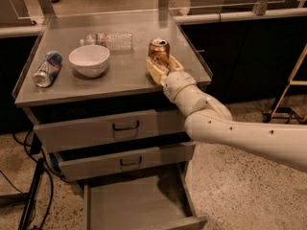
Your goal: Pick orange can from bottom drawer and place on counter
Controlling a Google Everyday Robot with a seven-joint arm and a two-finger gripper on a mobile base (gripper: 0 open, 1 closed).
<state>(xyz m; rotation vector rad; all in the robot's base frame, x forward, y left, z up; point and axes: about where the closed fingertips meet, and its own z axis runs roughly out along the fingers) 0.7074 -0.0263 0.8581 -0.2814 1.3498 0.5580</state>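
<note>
The orange can (158, 50) stands upright on the counter (124, 78), near its right rim. My gripper (162, 65) reaches in from the right at the can's lower half, with its pale fingers (153, 71) on either side of the can and opening. The bottom drawer (129, 205) is pulled out below, and the part of its grey floor that shows is bare.
On the counter stand a white bowl (89, 60), a blue-and-silver can (47, 69) lying on its side at the left, and a clear plastic bottle (109, 40) lying at the back. The middle drawer (125, 161) is slightly open. Cables (33, 190) hang at the left; a wooden stand (288, 95) is at the right.
</note>
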